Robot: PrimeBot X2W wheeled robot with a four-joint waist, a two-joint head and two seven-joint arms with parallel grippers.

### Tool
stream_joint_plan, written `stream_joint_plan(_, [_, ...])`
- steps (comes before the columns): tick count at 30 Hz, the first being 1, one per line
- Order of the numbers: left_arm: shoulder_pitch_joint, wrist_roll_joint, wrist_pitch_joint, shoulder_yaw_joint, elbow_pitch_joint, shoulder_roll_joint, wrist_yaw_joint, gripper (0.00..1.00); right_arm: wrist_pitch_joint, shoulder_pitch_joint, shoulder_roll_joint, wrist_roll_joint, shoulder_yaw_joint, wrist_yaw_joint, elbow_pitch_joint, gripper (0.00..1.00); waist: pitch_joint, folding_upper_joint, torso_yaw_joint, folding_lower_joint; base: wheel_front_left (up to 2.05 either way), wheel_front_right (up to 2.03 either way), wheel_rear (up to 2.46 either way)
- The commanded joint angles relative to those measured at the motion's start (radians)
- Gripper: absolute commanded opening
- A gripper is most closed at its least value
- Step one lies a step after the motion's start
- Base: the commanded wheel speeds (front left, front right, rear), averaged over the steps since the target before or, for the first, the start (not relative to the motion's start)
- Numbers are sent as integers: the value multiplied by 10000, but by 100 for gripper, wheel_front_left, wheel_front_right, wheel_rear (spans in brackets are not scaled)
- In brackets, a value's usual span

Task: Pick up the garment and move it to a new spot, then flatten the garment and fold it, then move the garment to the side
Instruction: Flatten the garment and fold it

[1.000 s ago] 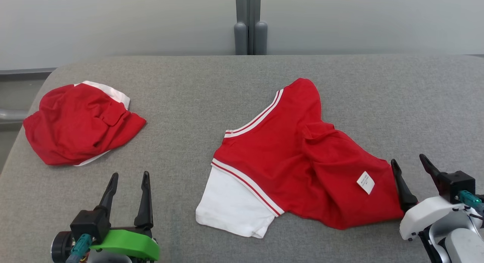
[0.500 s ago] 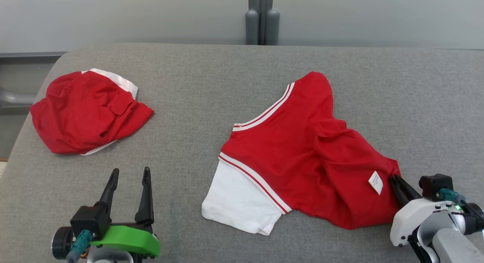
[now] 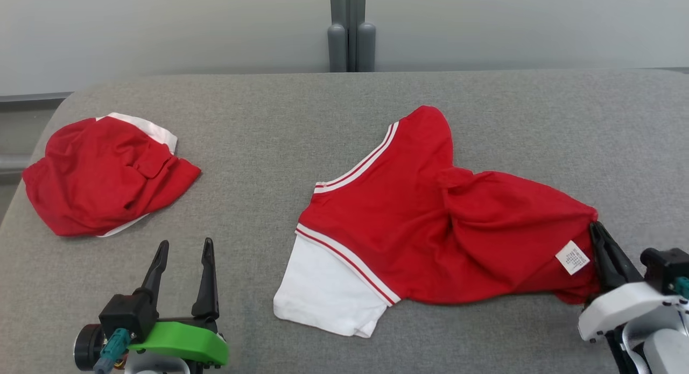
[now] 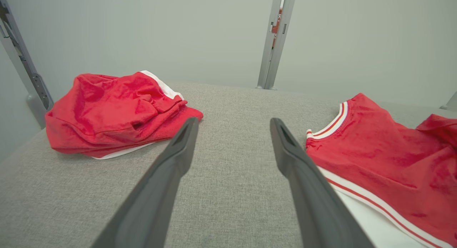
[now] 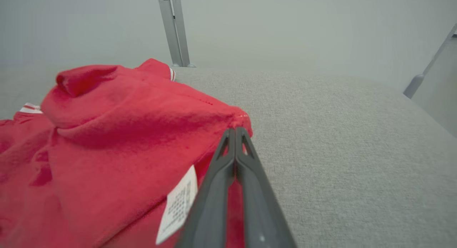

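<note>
Gripping the garment (image 3: 430,228): your right gripper (image 5: 235,131) is pinched closed on the red hem at the shirt's right end. Its fingers are pressed together on the cloth, right beside the white label (image 3: 572,257). Fabric at that end is bunched, with folds running toward the gripper. The rest of the shirt lies on the grey table (image 3: 269,121), right of centre, crumpled, not flat. The striped collar (image 3: 358,167) sits on the shirt's far-left side. The white sleeve (image 3: 323,293) sticks out at the near-left corner, lying on the surface.

Your left gripper (image 3: 184,245) is at the near left, fingers spread apart, holding nothing, clear of both pieces of cloth. In the left wrist view its fingers point across bare table toward the gap between the two.

A second red garment (image 3: 102,180), a rough bundle with white trim showing, lies by the table's left edge, well apart from the shirt. A grey post (image 3: 351,35) stands behind the table's far edge, against the pale wall (image 3: 161,29).
</note>
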Motion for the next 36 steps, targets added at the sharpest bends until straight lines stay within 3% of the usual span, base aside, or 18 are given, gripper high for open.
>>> stream_joint_plan(1, [78, -91, -5, -15, -30, 18, 35, 100, -32, 464, 103, -154, -283, -18, -373, 0, 32, 0, -144, 0, 0, 0, 0])
stream_joint_plan(5, [44, -104, -5, -25, -52, 18, 58, 100, -34, 1650, 647, -494, -1289, -18, -1589, 0, 136, 0, -351, 0, 0, 0, 0])
stream_joint_plan(12, [-119, -52, -4, -40, -27, 18, 28, 100, -36, 2548, 1231, -540, -2070, -18, -1723, 0, 221, 0, -550, 0, 0, 0, 0])
stream_joint_plan(13, [-128, -35, -4, -31, -22, 18, 19, 100, -36, 2564, 1277, -621, -2212, -18, -1687, 41, 219, 0, -570, 0, 0, 0, 0])
stream_joint_plan(14, [-130, -22, -4, -23, -19, 18, 13, 100, -36, 2571, 1365, -652, -2276, -18, -1639, 88, 215, 0, -585, 0, 0, 0, 0])
stream_joint_plan(15, [-126, -9, -4, -9, -18, 18, 4, 100, -36, 2524, 1459, -713, -2341, -18, -1704, 100, 209, 0, -600, 0, 0, 0, 0])
stream_joint_plan(22, [-99, 91, -4, 75, 19, 18, -43, 100, -37, 2289, 1665, -908, -2469, -18, -2250, 100, 111, 0, -571, 0, 0, 0, 0])
stream_joint_plan(36, [249, 257, -4, 309, 77, 32, -83, 100, -38, 2269, 1956, -1223, -1648, -18, -3584, 100, -532, 0, -240, 0, 0, 0, 0])
